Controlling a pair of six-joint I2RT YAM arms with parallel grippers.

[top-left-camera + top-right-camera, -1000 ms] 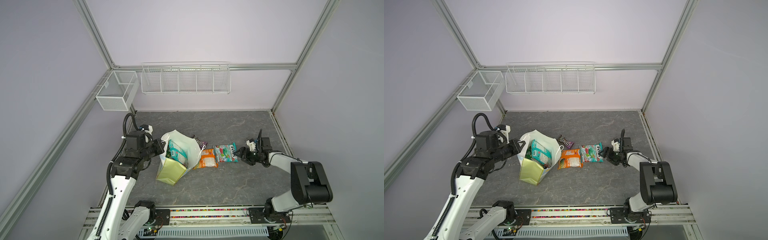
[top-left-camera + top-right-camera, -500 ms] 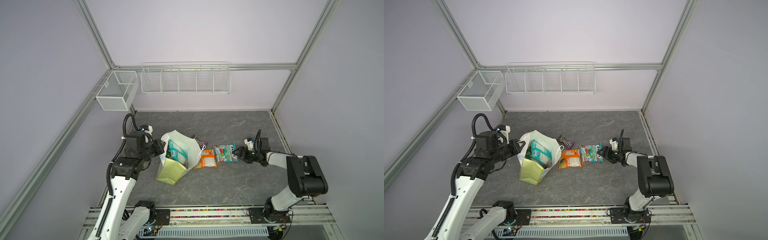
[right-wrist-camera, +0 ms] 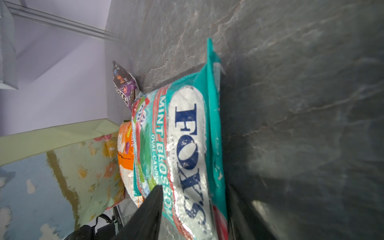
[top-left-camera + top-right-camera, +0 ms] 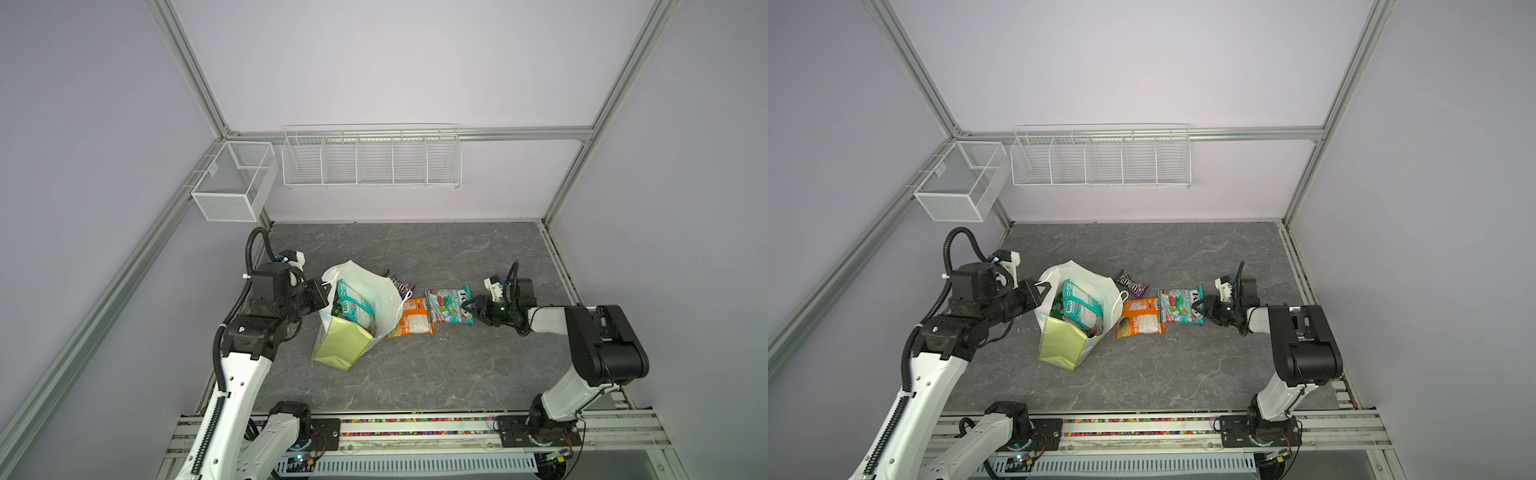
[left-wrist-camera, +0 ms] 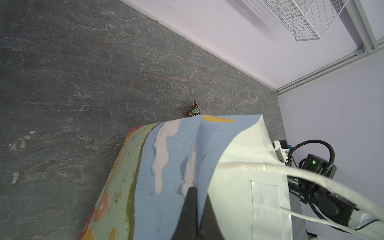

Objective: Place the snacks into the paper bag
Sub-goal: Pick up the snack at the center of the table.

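Note:
The paper bag point(image 4: 340, 345) point(image 4: 1059, 345) stands tilted at centre-left, mouth open. My left gripper point(image 4: 326, 295) point(image 5: 198, 189) is shut on its rim, by a white cord handle. A teal-white pouch point(image 4: 353, 307) point(image 4: 1081, 307) lies inside the bag. On the table to its right lie a brown-purple M&M's pack point(image 4: 400, 282) point(image 3: 123, 83), an orange pouch point(image 4: 413, 322) point(image 3: 125, 145) and the teal-red FOX'S pouch point(image 4: 449, 305) point(image 3: 187, 135). My right gripper point(image 4: 469, 305) point(image 3: 194, 187) is low over the table. Its two fingers straddle the FOX'S pouch's right end.
Two white wire baskets hang on the back wall, a long one point(image 4: 372, 160) and a small one point(image 4: 235, 187) at the left corner. The right arm's elbow point(image 4: 602, 345) stands near the table's right edge. A metal rail point(image 4: 415, 428) runs along the front.
My right gripper has slid left onto the FOX'S pouch and its jaws have narrowed around the pouch's end. The left arm and the bag have stayed still.

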